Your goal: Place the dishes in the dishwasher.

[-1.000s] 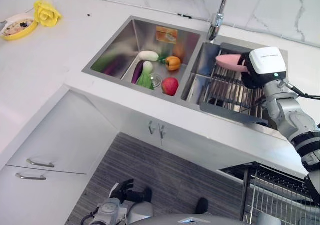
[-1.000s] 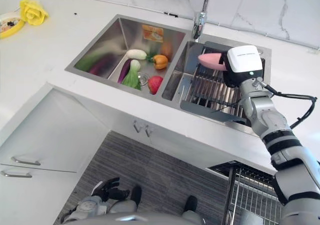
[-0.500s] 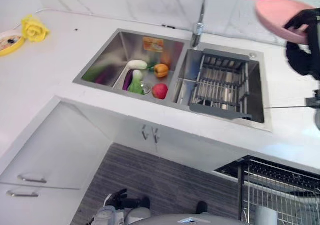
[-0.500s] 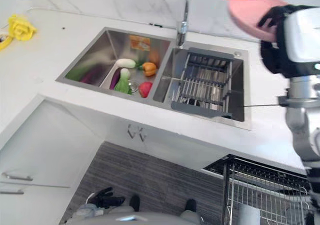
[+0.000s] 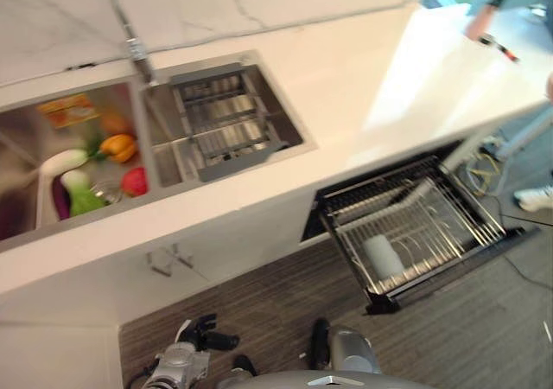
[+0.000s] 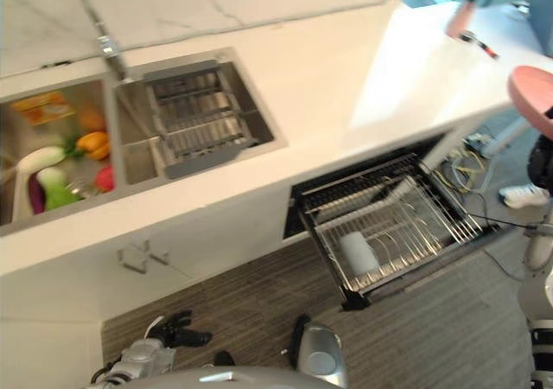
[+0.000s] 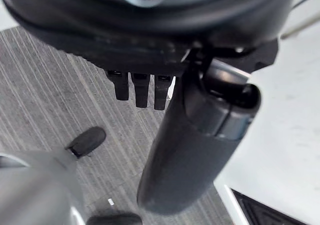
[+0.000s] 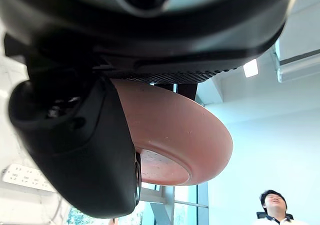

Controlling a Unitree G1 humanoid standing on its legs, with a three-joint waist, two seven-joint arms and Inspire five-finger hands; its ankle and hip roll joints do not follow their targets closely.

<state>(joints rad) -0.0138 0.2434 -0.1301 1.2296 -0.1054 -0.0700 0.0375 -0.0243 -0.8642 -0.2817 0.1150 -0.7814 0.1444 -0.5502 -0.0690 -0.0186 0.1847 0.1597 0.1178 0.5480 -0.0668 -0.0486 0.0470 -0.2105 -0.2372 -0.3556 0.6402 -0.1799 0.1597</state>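
White marble counter [image 6: 285, 69] with double sink [image 6: 130, 138], pulled-out dishwasher rack [image 6: 393, 225] holding a white cup [image 6: 356, 252]

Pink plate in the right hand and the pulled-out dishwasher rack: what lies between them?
Nothing stands between them: the right eye view shows the pink plate up and to the right of the wire dishwasher rack, only open air between.

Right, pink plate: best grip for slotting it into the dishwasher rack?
The rim, from one side: the pink plate is shallow and thin-edged, so a pinch suits. The right robot hand holds it so, far rim free for the rack.
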